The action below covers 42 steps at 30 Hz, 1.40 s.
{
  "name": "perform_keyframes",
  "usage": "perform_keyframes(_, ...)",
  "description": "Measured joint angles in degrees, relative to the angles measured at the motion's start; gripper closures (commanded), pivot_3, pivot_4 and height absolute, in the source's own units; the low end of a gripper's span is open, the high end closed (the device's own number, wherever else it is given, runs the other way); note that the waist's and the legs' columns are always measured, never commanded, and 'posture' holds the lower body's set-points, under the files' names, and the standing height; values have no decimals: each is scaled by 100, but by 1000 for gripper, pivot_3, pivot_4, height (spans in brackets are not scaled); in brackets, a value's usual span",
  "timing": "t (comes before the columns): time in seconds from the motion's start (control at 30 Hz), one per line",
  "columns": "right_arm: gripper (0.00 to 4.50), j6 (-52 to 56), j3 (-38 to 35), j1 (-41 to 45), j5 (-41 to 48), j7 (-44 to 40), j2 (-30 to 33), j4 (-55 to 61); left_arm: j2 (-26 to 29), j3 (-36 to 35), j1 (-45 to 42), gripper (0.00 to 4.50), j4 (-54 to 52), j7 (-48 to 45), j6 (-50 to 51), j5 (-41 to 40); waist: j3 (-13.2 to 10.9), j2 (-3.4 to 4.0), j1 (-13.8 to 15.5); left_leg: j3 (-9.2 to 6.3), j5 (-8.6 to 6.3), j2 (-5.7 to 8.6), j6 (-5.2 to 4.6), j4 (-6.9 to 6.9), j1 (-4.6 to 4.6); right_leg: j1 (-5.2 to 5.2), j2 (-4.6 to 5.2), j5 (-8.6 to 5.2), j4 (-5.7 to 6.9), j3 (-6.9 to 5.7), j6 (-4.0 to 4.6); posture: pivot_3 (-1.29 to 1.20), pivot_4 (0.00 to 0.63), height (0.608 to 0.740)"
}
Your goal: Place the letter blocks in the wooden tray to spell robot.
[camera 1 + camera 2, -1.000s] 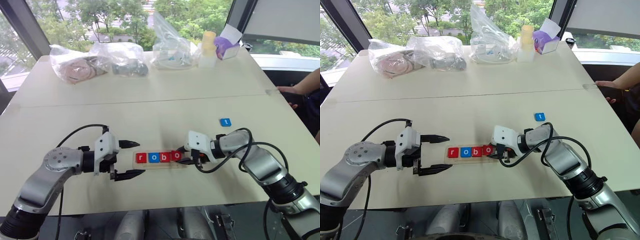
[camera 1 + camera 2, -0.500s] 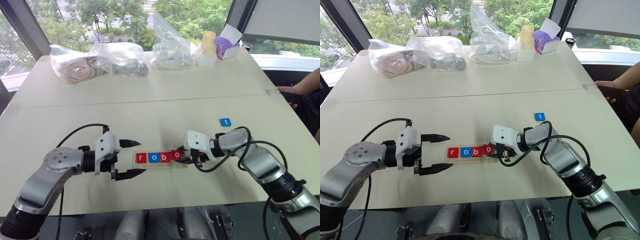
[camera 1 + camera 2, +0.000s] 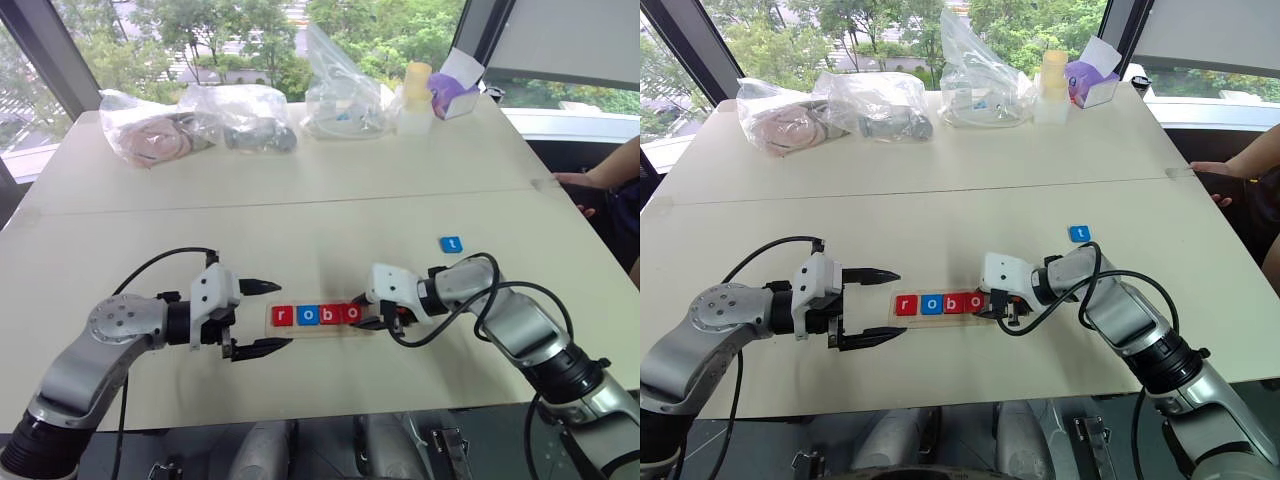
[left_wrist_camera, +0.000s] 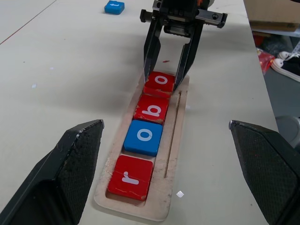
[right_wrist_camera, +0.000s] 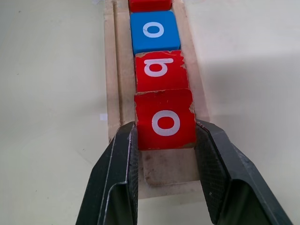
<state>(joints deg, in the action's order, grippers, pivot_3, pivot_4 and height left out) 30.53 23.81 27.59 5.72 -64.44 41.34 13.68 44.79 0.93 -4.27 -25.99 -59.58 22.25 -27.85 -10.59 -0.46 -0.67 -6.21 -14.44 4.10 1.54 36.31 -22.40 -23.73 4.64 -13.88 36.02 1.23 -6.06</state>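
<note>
Nearest, the left gripper hovers just off the left end of the wooden tray, jaws spread wide, holding nothing, same spot as a second ago. In the tray slot: red r block, blue o block, red b block, then the second red o block in fourth place. The right gripper is clamped on that red o, one pad on each side. Over the last second the o sits slightly closer against the b and flatter in the slot; the right arm has barely shifted. Judgement: the fourth letter is essentially seated and release looks due. The tray's last slot, at the right end under the right gripper, is vacant. Farther out, the blue t block lies loose on the table, well apart from the tray, untouched. Only t remains to fetch.
</note>
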Motion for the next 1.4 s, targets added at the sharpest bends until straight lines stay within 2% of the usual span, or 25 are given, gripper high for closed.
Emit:
perform_keyframes(0.07,3369,0,0,0,0,-1,-5,0,0,0,0,0,0,1,0,0,0,0,0,0,0,0,0,0,0,0,0,0,0,0,0,0,150,740)
perform_keyframes(0.2,1482,-1,0,0,0,-4,-5,0,-3,0,0,0,0,2,0,0,0,0,-1,0,0,0,0,0,0,0,0,0,0,0,0,0,150,740)
perform_keyframes(0.27,332,0,0,0,0,-4,-5,0,-3,1,0,0,0,2,0,0,0,0,0,0,0,0,0,0,0,0,0,0,0,0,0,0,150,740)
perform_keyframes(0.3,101,0,0,0,-1,-4,-5,0,-5,2,0,0,0,2,0,0,0,0,-1,0,0,0,0,0,0,0,0,0,0,0,0,0,150,740)
perform_keyframes(0.6,101,91,-43,10,28,13,-2,-22,-11,6,0,0,-1,8,0,0,0,0,0,0,0,0,0,0,0,0,0,0,0,0,0,0,150,740)
perform_keyframes(0.77,101,871,-918,370,416,408,-13,39,-20,10,15,0,-14,35,-1,0,0,0,4,-1,0,0,0,-1,0,0,0,0,0,0,1,0,150,740)
perform_keyframes(0.9,101,1839,-1867,519,458,1454,-249,70,-81,24,19,0,-12,61,-5,1,1,-2,13,-3,0,1,0,-2,-1,0,2,1,-1,1,1,0,150,740)
perform_keyframes(1.07,101,3026,-2256,542,-99,3186,-745,-384,-219,178,-89,0,25,37,-25,21,3,0,8,1,2,3,3,-4,-3,-9,3,2,4,5,5,0,150,740)
perform_keyframes(1.2,101,3132,-2407,391,-461,4140,-1023,-640,-319,282,-271,0,133,-17,-32,39,3,1,2,3,2,3,3,-7,-7,-16,-1,3,6,7,4,0,150,740)
perform_keyframes(1.4,101,3034,-2630,227,-553,4702,-1211,-891,-355,289,-332,0,230,-40,-63,104,3,2,-20,9,3,3,3,-8,-7,-19,-10,3,11,11,3,0,150,740)
